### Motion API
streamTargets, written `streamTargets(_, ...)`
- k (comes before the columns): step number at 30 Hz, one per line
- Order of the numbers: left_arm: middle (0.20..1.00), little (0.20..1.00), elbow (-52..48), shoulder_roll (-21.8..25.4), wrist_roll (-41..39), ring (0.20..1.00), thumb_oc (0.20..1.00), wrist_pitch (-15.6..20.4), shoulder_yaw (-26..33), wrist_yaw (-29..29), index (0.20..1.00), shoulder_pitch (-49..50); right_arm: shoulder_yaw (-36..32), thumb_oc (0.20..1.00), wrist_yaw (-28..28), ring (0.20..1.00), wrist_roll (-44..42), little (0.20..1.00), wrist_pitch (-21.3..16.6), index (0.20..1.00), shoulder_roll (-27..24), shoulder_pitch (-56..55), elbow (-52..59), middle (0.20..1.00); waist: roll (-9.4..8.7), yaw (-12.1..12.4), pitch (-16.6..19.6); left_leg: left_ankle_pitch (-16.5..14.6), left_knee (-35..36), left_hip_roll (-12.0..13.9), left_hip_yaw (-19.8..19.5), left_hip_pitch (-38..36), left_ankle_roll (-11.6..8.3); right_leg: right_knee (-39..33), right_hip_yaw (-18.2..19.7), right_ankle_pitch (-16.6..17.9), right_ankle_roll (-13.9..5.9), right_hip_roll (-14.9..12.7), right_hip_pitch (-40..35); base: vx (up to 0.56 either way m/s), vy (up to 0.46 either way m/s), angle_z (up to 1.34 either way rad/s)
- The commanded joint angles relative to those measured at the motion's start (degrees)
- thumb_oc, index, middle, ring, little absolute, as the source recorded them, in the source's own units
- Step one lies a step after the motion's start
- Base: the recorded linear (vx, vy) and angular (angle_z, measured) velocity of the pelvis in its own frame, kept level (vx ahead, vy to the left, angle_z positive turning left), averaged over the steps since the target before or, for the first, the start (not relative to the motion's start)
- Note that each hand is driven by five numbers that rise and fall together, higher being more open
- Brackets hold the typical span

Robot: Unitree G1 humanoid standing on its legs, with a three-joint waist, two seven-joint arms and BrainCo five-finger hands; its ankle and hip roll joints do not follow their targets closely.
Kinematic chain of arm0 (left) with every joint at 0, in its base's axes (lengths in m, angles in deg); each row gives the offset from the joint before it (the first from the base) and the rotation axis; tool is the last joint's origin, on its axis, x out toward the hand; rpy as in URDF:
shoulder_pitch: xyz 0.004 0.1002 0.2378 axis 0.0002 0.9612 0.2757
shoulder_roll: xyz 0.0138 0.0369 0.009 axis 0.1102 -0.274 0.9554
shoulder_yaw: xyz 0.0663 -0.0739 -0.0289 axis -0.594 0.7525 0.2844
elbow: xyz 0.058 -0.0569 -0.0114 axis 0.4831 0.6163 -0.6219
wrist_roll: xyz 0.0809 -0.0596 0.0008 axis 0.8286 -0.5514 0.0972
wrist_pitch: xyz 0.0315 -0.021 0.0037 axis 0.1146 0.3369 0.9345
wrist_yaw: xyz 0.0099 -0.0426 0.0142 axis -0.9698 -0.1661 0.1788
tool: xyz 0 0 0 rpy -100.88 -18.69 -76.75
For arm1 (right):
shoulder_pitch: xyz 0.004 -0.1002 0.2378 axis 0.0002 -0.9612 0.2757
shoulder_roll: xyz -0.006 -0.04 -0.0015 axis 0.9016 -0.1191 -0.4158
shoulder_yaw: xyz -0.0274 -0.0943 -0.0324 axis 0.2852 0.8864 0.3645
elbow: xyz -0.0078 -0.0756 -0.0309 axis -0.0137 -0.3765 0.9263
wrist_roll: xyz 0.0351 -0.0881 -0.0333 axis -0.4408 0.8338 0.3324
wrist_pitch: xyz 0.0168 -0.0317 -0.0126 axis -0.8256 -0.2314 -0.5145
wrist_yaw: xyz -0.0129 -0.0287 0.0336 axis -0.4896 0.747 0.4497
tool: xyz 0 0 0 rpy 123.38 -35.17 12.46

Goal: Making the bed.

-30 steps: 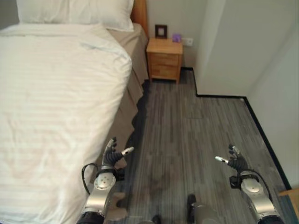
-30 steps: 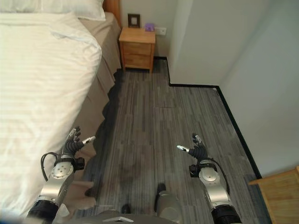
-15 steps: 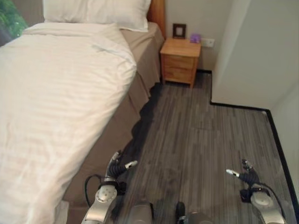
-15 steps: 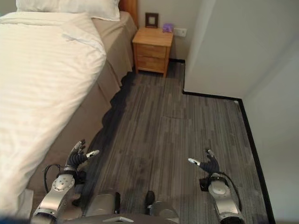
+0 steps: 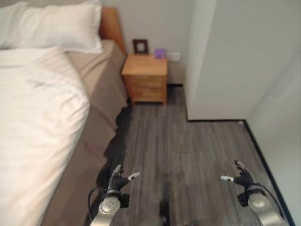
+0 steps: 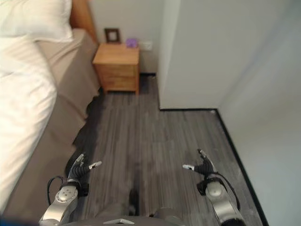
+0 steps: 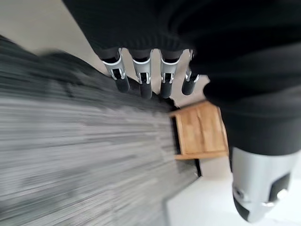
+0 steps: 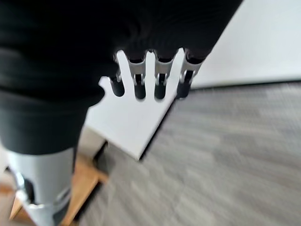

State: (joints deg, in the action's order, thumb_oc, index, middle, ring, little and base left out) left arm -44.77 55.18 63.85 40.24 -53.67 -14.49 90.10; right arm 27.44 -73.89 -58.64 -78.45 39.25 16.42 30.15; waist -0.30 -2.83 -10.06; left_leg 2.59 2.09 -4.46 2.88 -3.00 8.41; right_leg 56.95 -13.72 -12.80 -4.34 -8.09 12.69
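Over the grey wood-plank floor (image 5: 188, 155) I held the left hand (image 5: 117, 179) and right hand (image 5: 242, 179) relaxed and empty, judging I should first close on the white striped duvet (image 5: 33, 136) at left.

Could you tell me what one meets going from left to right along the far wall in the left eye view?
White pillow → wooden headboard → dark picture frame → small purple object, both on the wooden nightstand → wall socket → white wall corner.
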Motion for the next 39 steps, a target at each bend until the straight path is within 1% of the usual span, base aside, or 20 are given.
streamTargets(1, 1.0, 1.0, -4.62, 3.79, 2.5, 1.0, 1.0, 3.08, 3.1, -1.38, 1.0, -2.66, -1.74, 1.0, 0.81, 1.0, 2.71, 1.0, -1.96, 1.0, -0.7, 5.82, 0.69, 1.0, -0.9, 1.92, -2.1, -2.39, 2.91, 5.63, 1.95, -2.64, -7.65, -26.0, 1.93, 12.05, -2.77, -2.97, -7.24, 0.55, -0.101, 0.7)
streamTargets(4, 1.0, 1.0, -4.74, 3.85, 2.75, 1.0, 1.0, 3.4, 3.55, -1.22, 1.0, -3.16, -1.9, 1.0, 0.79, 1.0, 2.36, 1.0, -2.45, 1.0, -0.57, 6.23, 1.81, 1.0, -1.97, 0.38, -1.75, -5.71, 2.91, 6.02, 0.56, -6.13, -9.64, -47.37, 1.66, 12.55, -3.51, 0.81, -7.19, 0.58, -0.168, 0.75)
streamTargets(7, 1.0, 1.0, -4.05, 3.78, 3.33, 1.0, 1.0, 3.46, 3.94, -1.12, 1.0, -3.81, -1.76, 1.0, 1.03, 1.0, 2.68, 1.0, -2.51, 1.0, -0.54, 6.34, 2.82, 1.0, -2.94, -1.14, -1.15, -8.53, 2.91, 6.08, -2.0, -9.08, -10.97, -61.6, 8.85, 16.38, -4.49, 4.32, -6.41, 0.56, -0.176, 0.61)
streamTargets(9, 1.0, 1.0, -3.59, 3.81, 3.62, 1.0, 1.0, 3.83, 4.12, -1.56, 1.0, -4.04, -1.52, 1.0, 0.95, 1.0, 3.19, 1.0, -2.64, 1.0, -0.5, 6.39, 3.49, 1.0, -2.89, -1.49, -0.42, -10.21, 2.91, 7.02, -3.55, -11.89, -11.67, -61.2, 10.47, 18.18, -5.03, 4.48, -4.55, 0.6, -0.273, 0.93)
streamTargets(12, 1.0, 1.0, -3.58, 3.03, 3.54, 1.0, 1.0, 3.97, 4.64, -1.75, 1.0, -2.59, -0.47, 1.0, 0.29, 1.0, 3.89, 1.0, -2.63, 1.0, -1.06, 6.29, 3.24, 1.0, -1.78, -1.77, 0.83, -9.1, 2.17, 9.35, -4.37, -15.18, -12.69, -58.5, 9.61, 17.34, -3.21, 4.58, -6.51, 0.42, -0.211, 0.79)
streamTargets(14, 1.0, 1.0, -3.89, 1.75, 1.14, 1.0, 1.0, 4.23, 6.03, -1.74, 1.0, -1.68, -0.09, 1.0, 0.1, 1.0, 3.53, 1.0, -2.65, 1.0, -1.7, 7.07, 2.23, 1.0, -0.59, -1.55, 0.61, -4.33, -9.41, 10.17, -4.28, -11.4, -14.52, -59.12, 8.19, 16.89, -1.56, 4.89, -9.74, 0.38, -0.267, 0.26)
streamTargets(16, 1.0, 1.0, -3.97, 1.55, 0.08, 1.0, 1.0, 4.06, 6.35, -1.37, 1.0, -1.44, -0.33, 1.0, -0.05, 1.0, 3.27, 1.0, -2.52, 1.0, -2.18, 7.37, 2.41, 1.0, -1.2, -1.05, 0.13, -1.79, -15.7, 9.48, -4.67, -7.34, -14.71, -60.5, 7.73, 16.58, -0.74, 4.32, -11.61, 0.19, -0.246, 0.01)
streamTargets(17, 1.0, 1.0, -4.91, 2.04, -0.83, 1.0, 1.0, 4.24, 6.67, -1.32, 1.0, -1.62, -0.68, 1.0, 0.2, 1.0, 1.4, 1.0, -2.75, 1.0, -2.9, 7.88, 3.28, 1.0, -2.73, 0.72, -2.1, 2.1, -27.33, 8.41, -4.34, -0.52, -14.04, -61.59, 7.38, 15.55, 0.98, 3.31, -14.89, 0.12, -0.231, -0.1)
streamTargets(18, 1.0, 1.0, -4.96, 2.09, -0.84, 1.0, 1.0, 4.2, 6.68, -1.31, 1.0, -1.66, -0.71, 1.0, 0.2, 1.0, 1.37, 1.0, -2.76, 1.0, -2.86, 7.94, 3.25, 1.0, -2.6, 0.51, -2.11, 1.66, -28.41, 8.51, -4.64, 0.2, -14.02, -61.51, 7.14, 15.51, 0.98, 3.42, -14.75, 0.29, -0.44, -0.06)
streamTargets(19, 1.0, 1.0, -5.29, 2.35, -1.92, 1.0, 1.0, 4.16, 6.93, -1.46, 1.0, -1.87, -0.87, 1.0, 0.3, 1.0, 0.92, 1.0, -2.14, 1.0, -3.35, 8.3, 3.27, 1.0, -3.57, 1.48, -3.58, 0.82, -32.73, 9.65, 0.0, 4.63, -13.24, -61.95, 6.3, 14.2, 1.73, 2.55, -16.9, 0.25, -0.246, -0.01)
streamTargets(22, 1.0, 1.0, -5.61, 1.05, -3.61, 1.0, 1.0, 4.2, 6.96, -1.94, 1.0, -1.6, -1.03, 1.0, -0.23, 1.0, 0.75, 1.0, -0.85, 1.0, -3.51, 8.61, 3.29, 1.0, -3.04, 2.83, -3.68, -2.19, -27.3, 7.05, 3.18, 9.05, -13.21, -61.95, 5.81, 11.57, 1.36, 1.72, -19.77, 0.38, -0.134, 0.25)
streamTargets(24, 1.0, 1.0, -5.79, 0.25, -3.54, 1.0, 1.0, 4.14, 7.08, -1.76, 1.0, -1.0, -0.77, 1.0, -0.58, 1.0, 0.5, 1.0, -0.96, 1.0, -3.2, 8.69, 3.38, 1.0, -1.93, 3.05, -2.88, -3.99, -16.42, 4.69, 7.46, 9.35, -11.66, -61.95, 5.15, 9.85, 0.53, 2.45, -21.73, 0.47, 0.004, 0.16)
streamTargets(27, 1.0, 1.0, -6.15, -0.5, -2.26, 1.0, 1.0, 3.61, 7.02, -0.85, 1.0, -0.22, -0.54, 1.0, -0.91, 1.0, 0.84, 1.0, -1.06, 1.0, -2.88, 8.5, 2.6, 1.0, -0.31, 3.13, -1.6, 0.01, -5.47, 4.54, 13.74, 7.97, -11.25, -61.95, 4.62, 8.06, -0.04, 3.87, -24.1, 0.38, 0.029, 0.2)
streamTargets(28, 1.0, 1.0, -6.0, -0.74, -1.15, 1.0, 1.0, 2.62, 6.64, -0.23, 1.0, -0.06, -1.21, 1.0, -0.81, 1.0, 1.0, 1.0, -0.96, 1.0, -2.39, 7.48, 2.23, 1.0, -0.44, 1.5, -0.9, -0.19, -3.19, 6.27, 22.8, 6.7, -11.71, -61.12, 2.54, 5.65, -0.39, 3.44, -26.64, 0.45, 0.022, 0.19)
streamTargets(32, 1.0, 1.0, -5.61, -0.68, -1.23, 1.0, 1.0, 2.63, 6.28, 0.09, 1.0, 1.36, -0.51, 1.0, -1.68, 1.0, 2.78, 1.0, -0.55, 1.0, -1.27, 5.99, 2.9, 1.0, -0.99, 1.23, 0.89, 0.09, 2.08, 3.87, 20.76, 2.47, -8.68, -49.71, 0.1, 5.38, -2.31, 0.99, -25.13, 0.43, 0.162, 0.65)
streamTargets(33, 1.0, 1.0, -5.51, 0.13, -0.75, 1.0, 1.0, 1.7, 6.14, 0.33, 1.0, 0.48, -0.87, 1.0, -2.06, 1.0, 2.92, 1.0, -0.77, 1.0, 0.09, 5.57, 2.78, 1.0, -1.29, 0.27, 0.19, -2.74, 2.91, 3.68, 21.23, -0.73, -7.3, -34.22, -1.25, 12.29, -6.29, -1.39, -18.82, 0.22, 0.167, 0.04)
streamTargets(34, 1.0, 1.0, -5.46, 0.51, -0.6, 1.0, 1.0, 1.61, 6.19, -0.24, 1.0, 0.18, -0.59, 1.0, -2.22, 1.0, 3.42, 1.0, -0.8, 1.0, 0.16, 5.83, 3.36, 1.0, -1.28, -0.34, -0.44, -3.63, 2.91, 3.22, 20.45, -2.17, -6.23, -27.55, -1.35, 15.94, -7.6, -3.68, -15.79, 0.21, 0.166, 0.1)
streamTargets(37, 1.0, 1.0, -5.14, 1.72, -0.87, 1.0, 1.0, 1.35, 6.41, -0.85, 1.0, -1.02, -0.22, 1.0, -1.8, 1.0, 3.84, 1.0, -0.63, 1.0, 0.7, 6.34, 3.38, 1.0, -1.41, -1.78, -1.71, -5.09, 2.91, 4.49, 19.8, -4.14, -6.02, -20.85, -0.67, 15.96, -7.4, -5.39, -10.5, 0.19, -0.014, 1.11)
streamTargets(38, 1.0, 1.0, -4.71, 2.26, -1.21, 1.0, 1.0, 1.39, 7.02, -1.63, 1.0, -1.76, -0.12, 1.0, -1.72, 1.0, 3.76, 1.0, -0.42, 1.0, 1.12, 6.61, 3.47, 1.0, -1.03, -1.95, -2.28, -4.13, 2.91, 5.97, 18.93, -4.63, -6.5, -24.52, -1.51, 15.41, -4.65, -5.76, -8.16, 0.21, -0.156, 1.01)
streamTargets(39, 1.0, 1.0, -4.73, 2.74, -1.49, 1.0, 1.0, 1.51, 7.69, -2.03, 1.0, -2.32, -0.33, 1.0, -1.82, 1.0, 3.74, 1.0, -0.26, 1.0, 1.1, 6.74, 4.19, 1.0, -1.23, -2.23, -2.6, -4.23, 2.91, 6.46, 17.64, -4.98, -7.16, -28.35, -0.16, 14.26, -3.98, -5.02, -7.11, 0.2, -0.162, 0.89)
